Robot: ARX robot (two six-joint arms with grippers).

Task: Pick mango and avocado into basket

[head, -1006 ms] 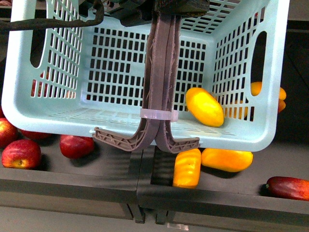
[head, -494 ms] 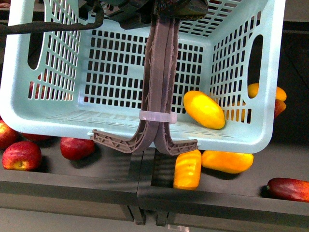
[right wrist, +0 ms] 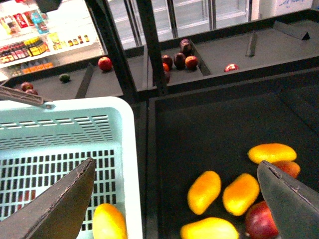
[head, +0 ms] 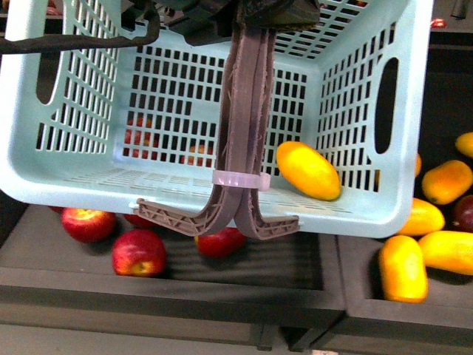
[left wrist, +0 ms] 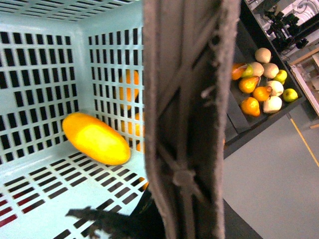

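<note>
Your left gripper (head: 247, 15) is clamped on the handles (head: 244, 111), so the basket (head: 22, 148) hangs tilted below it; one mango (head: 308, 171) lies inside, low beneath that gripper, smooth, oblong, yellow-orange; your right gripper (right wrist: 174, 164) stands spread and empty beside the basket, free to pick; you have no avocado clearly in view.

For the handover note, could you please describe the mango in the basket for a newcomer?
Find the turquoise basket filling the front view. The mango lies on its floor, right of the brown handles. Unlike the other mangoes, it is inside.
</note>
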